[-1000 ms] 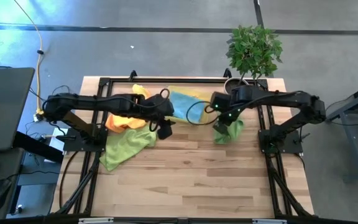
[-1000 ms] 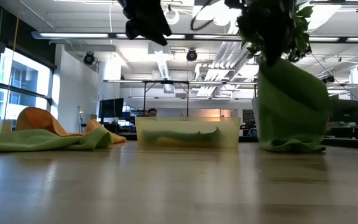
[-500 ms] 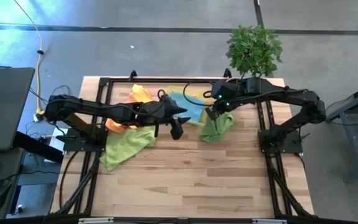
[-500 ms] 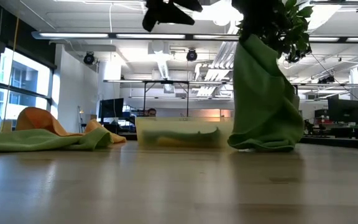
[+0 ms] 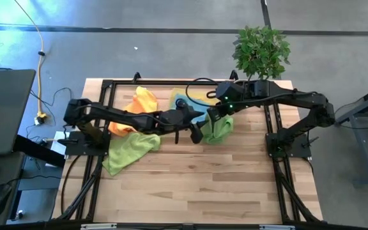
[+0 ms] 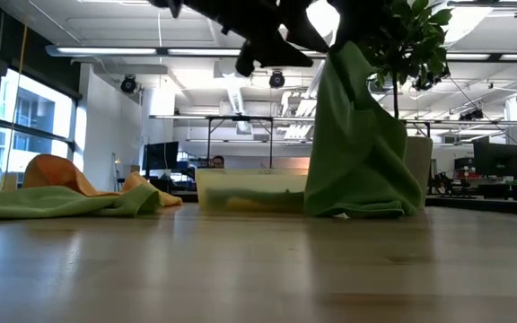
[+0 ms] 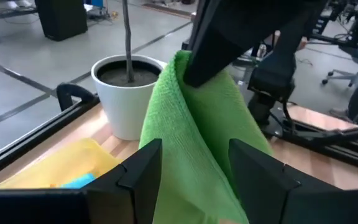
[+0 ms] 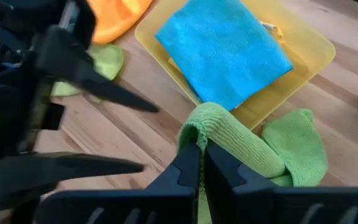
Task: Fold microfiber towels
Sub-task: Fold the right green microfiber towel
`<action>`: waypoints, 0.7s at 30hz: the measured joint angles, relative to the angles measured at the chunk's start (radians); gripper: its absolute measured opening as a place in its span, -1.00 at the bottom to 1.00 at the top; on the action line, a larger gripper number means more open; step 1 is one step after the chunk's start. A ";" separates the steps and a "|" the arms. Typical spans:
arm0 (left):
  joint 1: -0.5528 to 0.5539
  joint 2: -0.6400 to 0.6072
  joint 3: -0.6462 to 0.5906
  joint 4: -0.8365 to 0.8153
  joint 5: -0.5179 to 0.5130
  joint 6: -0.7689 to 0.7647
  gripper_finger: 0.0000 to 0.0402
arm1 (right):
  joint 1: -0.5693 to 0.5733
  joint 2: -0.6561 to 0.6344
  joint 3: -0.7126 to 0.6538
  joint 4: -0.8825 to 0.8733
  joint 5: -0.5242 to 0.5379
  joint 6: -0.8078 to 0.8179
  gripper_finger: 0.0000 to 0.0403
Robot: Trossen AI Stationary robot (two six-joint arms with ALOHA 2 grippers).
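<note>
I see the left gripper (image 5: 195,133) has swung over to the hanging light green microfiber towel (image 5: 219,128), fingers spread beside it. The right gripper (image 8: 199,163) pinches its top edge. The right wrist view shows the teal blue cloth (image 8: 224,53) in the shallow yellow plastic tray (image 8: 309,53) beyond.
</note>
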 joint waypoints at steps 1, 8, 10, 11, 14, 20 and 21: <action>0.001 0.015 0.000 0.023 0.000 0.014 -0.13 | 0.000 0.000 0.000 0.000 0.000 0.000 -1.00; 0.006 0.118 0.001 0.164 -0.028 0.160 -0.13 | -0.001 0.000 0.000 0.003 -0.001 -0.021 -1.00; 0.005 0.133 0.000 0.187 -0.077 0.174 -0.13 | -0.001 0.000 0.000 0.003 -0.001 -0.022 -1.00; 0.005 0.134 0.000 0.188 -0.090 0.176 -0.13 | -0.001 0.000 0.000 0.003 -0.001 -0.027 -1.00; 0.005 0.134 0.001 0.195 -0.092 0.176 -0.13 | -0.002 0.000 0.000 0.001 -0.001 -0.043 -1.00; 0.003 0.134 0.002 0.145 -0.256 0.220 -0.13 | -0.001 0.000 0.000 -0.002 -0.003 -0.074 -1.00; 0.004 0.134 0.002 0.112 -0.297 0.219 -0.13 | 0.000 0.000 0.000 -0.004 -0.007 -0.077 -1.00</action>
